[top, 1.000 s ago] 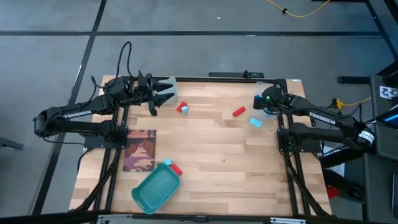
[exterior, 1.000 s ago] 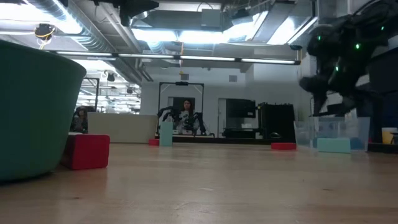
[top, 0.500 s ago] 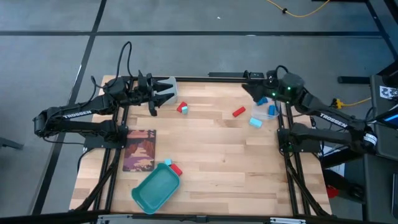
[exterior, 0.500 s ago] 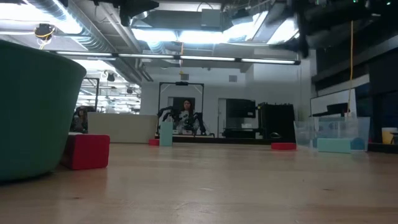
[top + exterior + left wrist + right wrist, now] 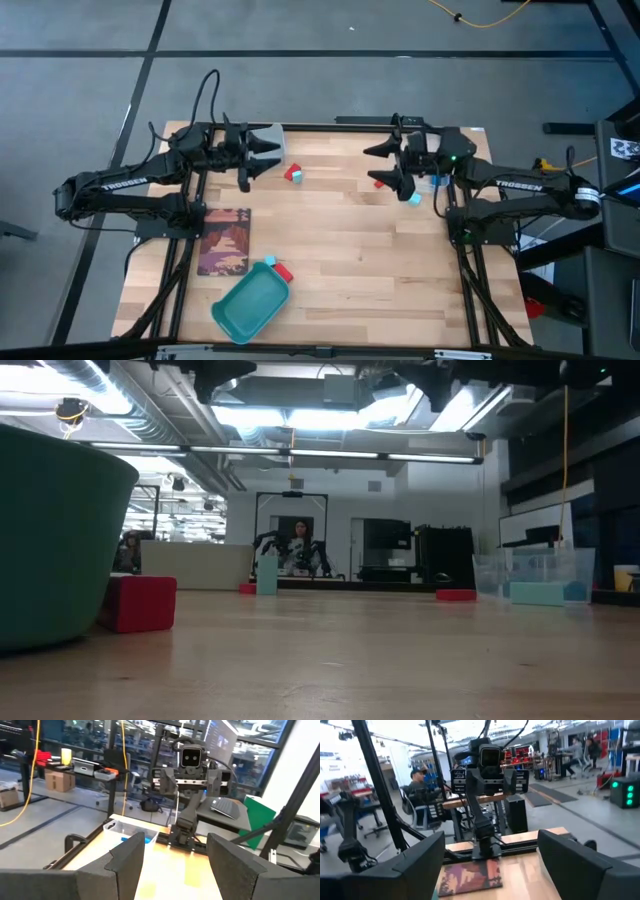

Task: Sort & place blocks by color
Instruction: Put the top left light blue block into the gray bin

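Small blocks lie on the wooden table. In the high view a red block with a blue one (image 5: 293, 173) sits near the far left. A flat red block (image 5: 380, 182) and a cyan block (image 5: 411, 197) lie toward the right. A cyan block (image 5: 268, 261) and a red block (image 5: 283, 272) rest beside the teal tray (image 5: 248, 305). My right gripper (image 5: 378, 166) is open and held level above the flat red block, fingers pointing toward the table's left. My left gripper (image 5: 268, 152) is open and waits at the far left, touching nothing.
A clear bin (image 5: 535, 570) stands at the table's right edge behind the cyan block (image 5: 537, 593); the left wrist view shows something blue in that bin (image 5: 131, 831). A grey-white bin (image 5: 276, 140) sits by my left gripper. A picture card (image 5: 224, 240) lies near the left edge.
My right gripper rose from the clear bin at the table's right edge, tipped from pointing down to level, and swung toward the table's left, over the flat red block. The blocks on the table stayed where they were.
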Available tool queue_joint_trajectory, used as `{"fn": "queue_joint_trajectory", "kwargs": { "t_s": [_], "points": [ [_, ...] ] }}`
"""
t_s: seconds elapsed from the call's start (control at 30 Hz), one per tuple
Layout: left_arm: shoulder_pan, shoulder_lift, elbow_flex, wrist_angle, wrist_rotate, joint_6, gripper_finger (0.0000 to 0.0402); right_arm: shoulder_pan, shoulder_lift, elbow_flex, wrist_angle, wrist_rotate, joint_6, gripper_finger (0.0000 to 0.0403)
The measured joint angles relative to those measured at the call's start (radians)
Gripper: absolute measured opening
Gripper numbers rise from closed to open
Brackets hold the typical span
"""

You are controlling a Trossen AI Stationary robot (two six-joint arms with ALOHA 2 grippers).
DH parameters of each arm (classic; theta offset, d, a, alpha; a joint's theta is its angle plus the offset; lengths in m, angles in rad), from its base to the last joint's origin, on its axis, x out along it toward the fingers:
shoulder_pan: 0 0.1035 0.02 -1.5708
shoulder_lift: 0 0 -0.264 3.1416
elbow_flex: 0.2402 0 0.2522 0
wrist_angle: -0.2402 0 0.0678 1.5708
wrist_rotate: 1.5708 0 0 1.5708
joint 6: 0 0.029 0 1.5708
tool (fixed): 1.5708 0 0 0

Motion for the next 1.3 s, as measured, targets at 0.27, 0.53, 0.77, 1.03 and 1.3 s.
{"fn": "queue_joint_trajectory", "kwargs": {
  "t_s": [0.27,0.53,0.77,1.03,1.3],
  "points": [
    [0.000,0.000,0.000,-0.002,-0.025,-0.001,0.0208,0.001,0.001,0.000,0.001,0.002,-0.009,0.0320],
    [0.017,0.090,0.073,-0.085,-0.176,-0.060,0.0208,0.001,0.001,0.000,0.000,0.004,-0.006,0.0320],
    [0.058,0.324,0.278,-0.501,-0.115,-0.056,0.0208,0.001,0.001,0.000,-0.001,0.005,0.032,0.0320],
    [0.095,0.572,0.319,-0.614,-0.100,-0.080,0.0208,0.001,0.001,0.000,-0.004,0.004,0.046,0.0320],
    [0.096,0.735,0.319,-0.607,-0.139,-0.086,0.0208,0.001,0.001,0.000,-0.004,0.004,0.046,0.0320]
  ]
}}
